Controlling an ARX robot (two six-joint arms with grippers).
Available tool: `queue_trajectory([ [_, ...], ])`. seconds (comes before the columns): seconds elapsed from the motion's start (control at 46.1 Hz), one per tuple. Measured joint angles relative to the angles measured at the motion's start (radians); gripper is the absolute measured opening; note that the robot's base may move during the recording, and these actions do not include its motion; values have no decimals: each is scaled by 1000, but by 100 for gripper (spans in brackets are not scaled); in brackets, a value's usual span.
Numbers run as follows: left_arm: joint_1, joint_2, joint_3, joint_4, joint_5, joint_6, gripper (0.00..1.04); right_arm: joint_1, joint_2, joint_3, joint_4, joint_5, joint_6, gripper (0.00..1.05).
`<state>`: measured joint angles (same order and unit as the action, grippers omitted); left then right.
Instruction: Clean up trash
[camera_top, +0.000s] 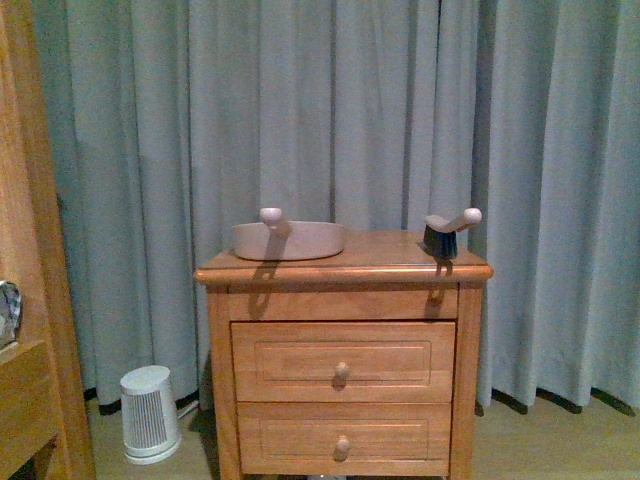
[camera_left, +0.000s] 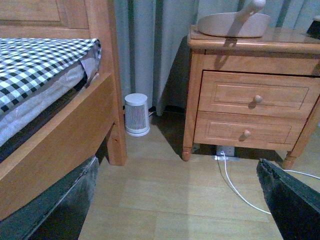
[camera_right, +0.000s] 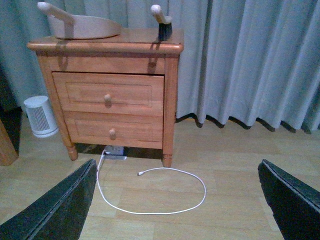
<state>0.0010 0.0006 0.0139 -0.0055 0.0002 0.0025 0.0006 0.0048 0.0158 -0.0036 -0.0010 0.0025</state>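
Well apart, dustpan (camera_top: 288, 240) and brush (camera_top: 441, 236) rest on the nightstand (camera_top: 385, 252).

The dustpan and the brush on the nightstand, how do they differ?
The dustpan is wide, low and all pale beige; the brush is small with dark bristles. The dustpan sits toward the nightstand's left side, the brush at its right edge. Both have pale, rounded handles angled upward.
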Motion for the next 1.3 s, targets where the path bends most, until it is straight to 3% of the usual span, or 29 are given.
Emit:
queue_trajectory([
  [1.3,0,0,0,0,0,0,97,0,0,0,0,0,0,97],
])
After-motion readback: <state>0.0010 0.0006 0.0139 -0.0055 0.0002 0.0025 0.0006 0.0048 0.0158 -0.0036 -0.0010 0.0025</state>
